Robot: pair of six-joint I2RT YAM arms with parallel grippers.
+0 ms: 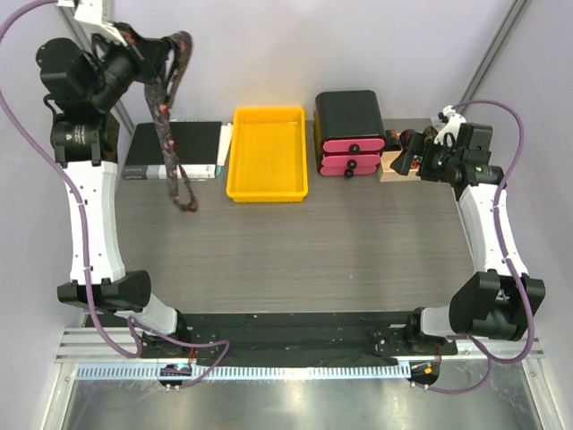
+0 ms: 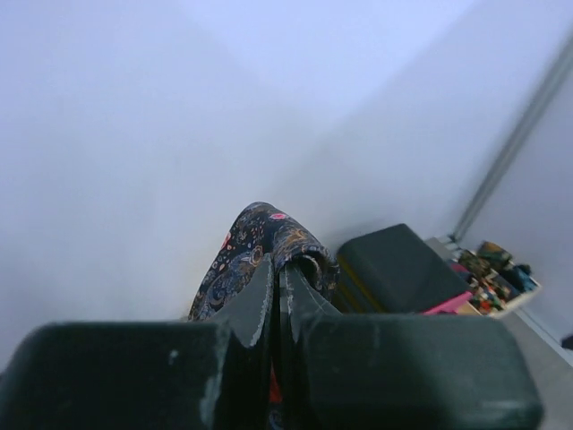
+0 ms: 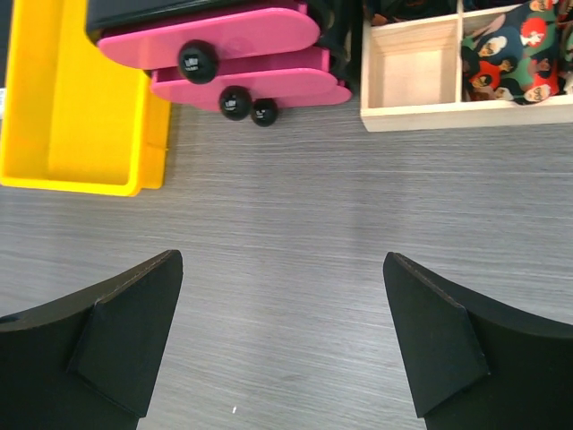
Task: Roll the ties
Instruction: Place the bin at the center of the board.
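L end effector (image 1: 128, 42) is clamped on the necktie (image 1: 166, 134), held high so it hangs straight, tail near the surface (image 1: 340, 242); I'd guess for laying flat. R end effector (image 3: 282, 260) is wide, empty, by the pink drawers (image 3: 224, 54).

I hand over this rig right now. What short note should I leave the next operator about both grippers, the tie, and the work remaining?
Left gripper: shut on the tie, raised high at the far left. The tie hangs unrolled, its lower end close to the table; contact cannot be told.
Right gripper: open, holding nothing, above the table near the pink drawers and the wooden box.
Done: tie is picked up.
Left: probably lay it flat, then roll it.
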